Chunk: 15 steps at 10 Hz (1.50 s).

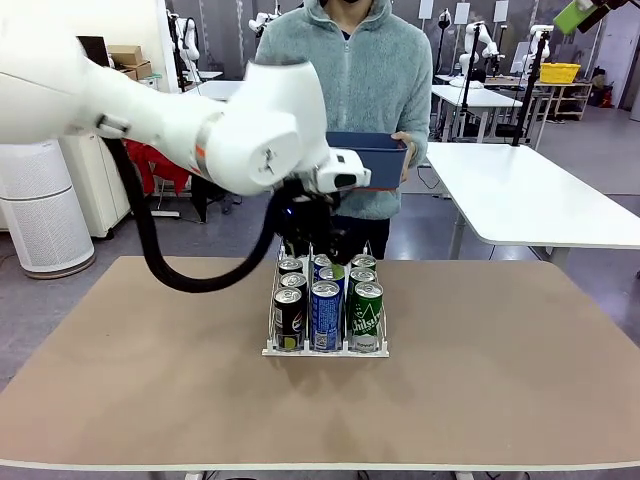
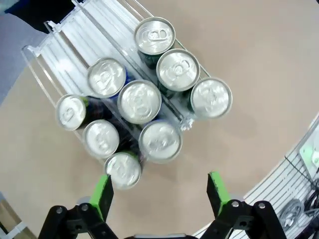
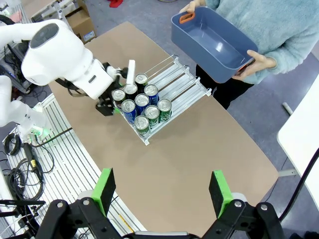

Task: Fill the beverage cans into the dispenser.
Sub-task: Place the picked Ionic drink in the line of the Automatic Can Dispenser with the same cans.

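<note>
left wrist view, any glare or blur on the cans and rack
Left wrist view: the silver can tops glare nearly white, pull tabs washed out; the clear dispenser is soft and bleached at its far end. Front view: the cans are sharp, labels partly readable.

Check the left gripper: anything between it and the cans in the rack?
Nothing visible. The left gripper hangs open above the cans in the rack, with a can top and bare table showing between its fingers.
</note>
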Available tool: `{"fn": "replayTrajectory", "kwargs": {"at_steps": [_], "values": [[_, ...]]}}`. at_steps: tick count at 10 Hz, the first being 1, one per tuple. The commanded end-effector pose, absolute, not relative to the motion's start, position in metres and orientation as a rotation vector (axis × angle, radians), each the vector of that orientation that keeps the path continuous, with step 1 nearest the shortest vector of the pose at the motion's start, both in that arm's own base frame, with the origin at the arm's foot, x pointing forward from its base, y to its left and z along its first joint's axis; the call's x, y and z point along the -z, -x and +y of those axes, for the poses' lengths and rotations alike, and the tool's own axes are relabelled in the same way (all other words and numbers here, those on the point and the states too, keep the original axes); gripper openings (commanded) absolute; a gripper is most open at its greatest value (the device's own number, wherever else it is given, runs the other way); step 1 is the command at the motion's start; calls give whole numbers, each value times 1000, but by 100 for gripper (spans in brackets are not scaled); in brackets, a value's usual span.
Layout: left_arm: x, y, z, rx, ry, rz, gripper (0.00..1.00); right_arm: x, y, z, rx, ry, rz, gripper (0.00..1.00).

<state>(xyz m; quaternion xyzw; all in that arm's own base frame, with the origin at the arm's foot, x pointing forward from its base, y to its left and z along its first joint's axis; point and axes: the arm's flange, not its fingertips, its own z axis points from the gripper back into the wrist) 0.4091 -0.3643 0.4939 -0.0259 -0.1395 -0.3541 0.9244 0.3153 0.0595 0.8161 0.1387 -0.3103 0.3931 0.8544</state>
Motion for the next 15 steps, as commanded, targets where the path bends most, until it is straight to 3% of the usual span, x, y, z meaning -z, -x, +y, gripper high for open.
{"fn": "replayTrajectory", "kwargs": {"at_steps": [1,5,9,15], "values": [[-537,-395,-318,754,13,-294,100,-813,-313,60,-836,-299,-649,100],[-636,-374,-252,758,61,-357,100,-813,-313,60,-836,-299,-649,100],[-702,-348,-203,742,131,-448,100,-813,-313,60,-836,-299,-649,100],[-723,-338,-190,686,109,-480,100,-813,-313,60,-836,-299,-649,100]]}}
